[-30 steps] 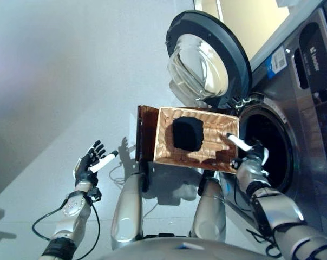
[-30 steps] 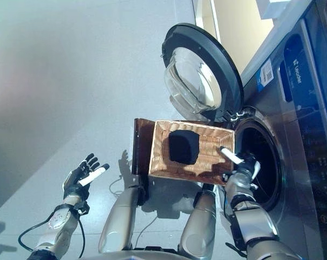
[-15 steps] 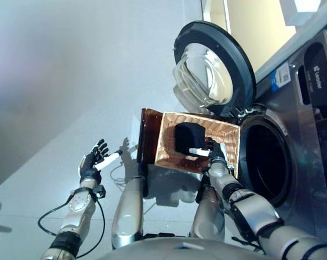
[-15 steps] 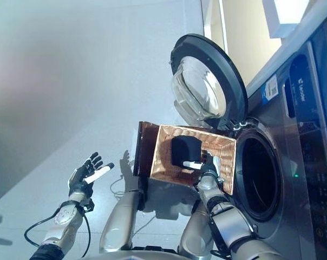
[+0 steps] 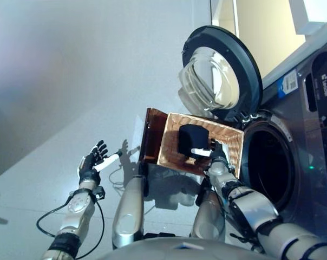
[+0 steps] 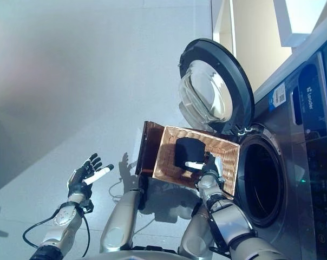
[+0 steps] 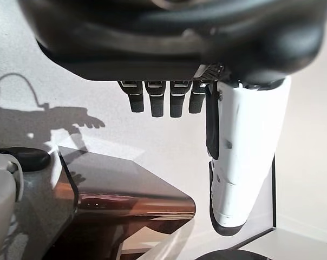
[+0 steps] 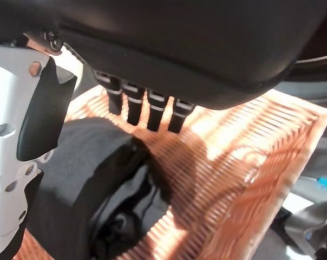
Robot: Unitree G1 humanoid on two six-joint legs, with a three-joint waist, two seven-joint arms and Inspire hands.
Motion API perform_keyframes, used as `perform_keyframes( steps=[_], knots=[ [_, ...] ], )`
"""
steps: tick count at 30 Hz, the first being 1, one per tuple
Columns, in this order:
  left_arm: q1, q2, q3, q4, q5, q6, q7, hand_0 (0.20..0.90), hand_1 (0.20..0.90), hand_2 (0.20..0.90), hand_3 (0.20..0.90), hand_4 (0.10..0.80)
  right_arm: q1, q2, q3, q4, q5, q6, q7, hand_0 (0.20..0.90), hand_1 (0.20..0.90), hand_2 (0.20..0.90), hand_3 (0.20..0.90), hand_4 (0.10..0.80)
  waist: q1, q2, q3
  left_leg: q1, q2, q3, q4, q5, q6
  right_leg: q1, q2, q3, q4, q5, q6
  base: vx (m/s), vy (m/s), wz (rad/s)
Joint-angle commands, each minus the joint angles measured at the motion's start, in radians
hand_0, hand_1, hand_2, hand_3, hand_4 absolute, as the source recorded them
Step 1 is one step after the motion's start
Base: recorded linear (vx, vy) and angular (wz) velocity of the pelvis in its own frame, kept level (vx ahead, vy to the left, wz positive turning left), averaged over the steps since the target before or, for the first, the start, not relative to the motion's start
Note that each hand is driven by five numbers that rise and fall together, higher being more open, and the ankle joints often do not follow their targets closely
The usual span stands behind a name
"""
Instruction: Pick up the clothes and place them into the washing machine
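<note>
A folded black garment [image 5: 193, 140] lies in the shallow wicker basket [image 5: 231, 142] on the low dark brown box [image 5: 151, 136] beside the washing machine [image 5: 309, 135]. The machine's round door [image 5: 223, 73] stands open and its drum opening [image 5: 269, 168] is dark. My right hand [image 5: 216, 154] is over the basket, open, with its white-covered thumb at the garment's near edge; the right wrist view shows straight fingers [image 8: 147, 111] just above the black garment [image 8: 82, 179]. My left hand [image 5: 93, 162] is open above the floor at the left, holding nothing.
Grey floor [image 5: 71, 81] spreads to the left and behind the basket. The open door hangs above the far side of the basket. The machine's grey front panel [image 5: 323, 81] fills the right side.
My right hand moved from the rim of the drum opening to the left, over the basket, to the black garment. The camera view shifted slightly. The left hand stayed put.
</note>
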State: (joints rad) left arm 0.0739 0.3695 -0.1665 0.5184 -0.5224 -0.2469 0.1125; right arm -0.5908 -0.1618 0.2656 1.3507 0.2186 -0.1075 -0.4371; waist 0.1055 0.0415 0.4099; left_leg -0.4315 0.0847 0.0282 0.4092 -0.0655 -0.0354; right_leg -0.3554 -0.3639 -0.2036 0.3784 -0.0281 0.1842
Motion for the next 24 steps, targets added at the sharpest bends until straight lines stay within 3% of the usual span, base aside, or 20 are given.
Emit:
perform_keyframes(
  steps=[1, 8, 13, 18, 24],
  knots=[
    [0.022, 0.106, 0.054, -0.076, 0.023, -0.065, 0.016, 0.9, 0.9, 0.9, 0.9, 0.8, -0.02, 0.03, -0.023, -0.023, 0.021, -0.031, -0.024, 0.9, 0.9, 0.9, 0.9, 0.8, 0.032, -0.045, -0.044, -0.048, 0.064, -0.075, 0.016, 0.032, -0.132, 0.049, -0.11, 0.035, -0.134, 0.182, 0.078, 0.002, -0.008, 0.05],
    [0.028, 0.124, 0.054, -0.112, 0.014, -0.062, 0.024, 0.9, 0.9, 0.9, 0.9, 0.8, -0.053, 0.042, -0.02, 0.007, -0.003, -0.004, -0.036, 0.9, 0.9, 0.9, 0.9, 0.8, 0.051, -0.036, -0.019, -0.084, 0.057, -0.089, 0.073, 0.012, -0.126, 0.029, -0.114, 0.038, -0.091, 0.165, 0.076, -0.022, 0.007, 0.07],
    [0.04, 0.144, 0.053, -0.152, 0.004, -0.06, 0.021, 0.9, 0.9, 0.9, 0.9, 0.8, -0.094, 0.019, -0.044, 0.04, -0.022, 0.021, -0.051, 0.9, 0.9, 0.9, 0.9, 0.8, 0.063, -0.009, 0.012, -0.123, 0.051, -0.103, 0.155, -0.023, -0.119, -0.011, -0.119, 0.058, -0.004, 0.119, 0.071, -0.021, 0.031, 0.13],
    [0.031, 0.143, 0.059, -0.123, 0.006, -0.058, 0.03, 0.9, 0.9, 0.9, 0.9, 0.8, -0.115, 0.016, -0.034, 0.028, -0.035, 0.02, -0.052, 0.9, 0.9, 0.9, 0.9, 0.8, 0.066, -0.007, 0.024, -0.147, 0.054, -0.108, 0.208, -0.047, -0.114, -0.049, -0.123, 0.077, 0.059, 0.087, 0.066, 0.0, 0.026, -0.01],
    [0.041, 0.145, 0.049, -0.155, 0.005, -0.061, 0.035, 0.9, 0.9, 0.9, 0.9, 0.8, -0.122, -0.005, -0.014, 0.068, -0.137, 0.07, -0.09, 0.9, 0.9, 0.9, 0.9, 0.8, 0.074, 0.003, 0.027, -0.17, 0.049, -0.112, 0.236, -0.058, -0.11, -0.067, -0.128, 0.082, 0.09, 0.071, 0.064, 0.001, 0.009, -0.02]
  ],
)
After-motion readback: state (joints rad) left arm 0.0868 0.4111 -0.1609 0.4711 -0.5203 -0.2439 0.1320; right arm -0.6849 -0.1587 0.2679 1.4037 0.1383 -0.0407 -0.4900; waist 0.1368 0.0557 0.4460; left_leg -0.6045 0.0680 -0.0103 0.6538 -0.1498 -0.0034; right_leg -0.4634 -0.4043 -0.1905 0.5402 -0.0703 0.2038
